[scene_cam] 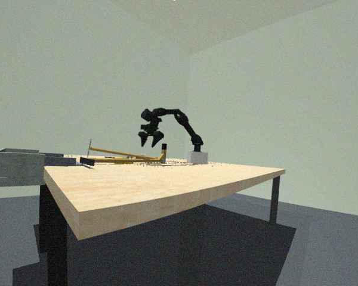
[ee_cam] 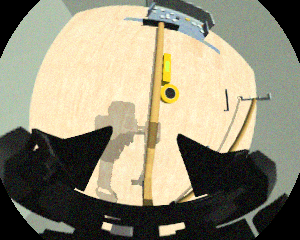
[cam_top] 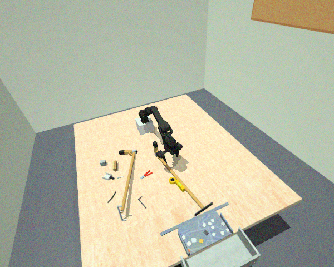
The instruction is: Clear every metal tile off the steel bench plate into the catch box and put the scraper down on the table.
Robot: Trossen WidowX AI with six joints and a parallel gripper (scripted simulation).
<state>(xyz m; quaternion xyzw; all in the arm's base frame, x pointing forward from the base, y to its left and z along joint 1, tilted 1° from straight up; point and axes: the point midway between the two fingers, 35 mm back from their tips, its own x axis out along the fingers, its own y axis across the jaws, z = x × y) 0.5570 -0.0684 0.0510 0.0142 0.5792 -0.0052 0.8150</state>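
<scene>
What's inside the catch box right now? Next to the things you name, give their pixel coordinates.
The top view shows bare floor and no tiles in the visible part of the catch box (cam_top: 219,254) (scene_cam: 17,167); the picture's lower edge cuts off the rest. In the exterior view its side wall hides the inside.

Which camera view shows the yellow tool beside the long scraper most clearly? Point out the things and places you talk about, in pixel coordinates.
The wrist view shows the yellow tool (cam_top: 180,184) (ee_cam: 167,69) best: its ring, dark centre and bright green patch appear large. The top view shows it whole but smaller, beside the scraper's handle (cam_top: 191,194) (ee_cam: 155,95). The exterior view gives only a low yellow sliver, partly behind that handle.
</scene>
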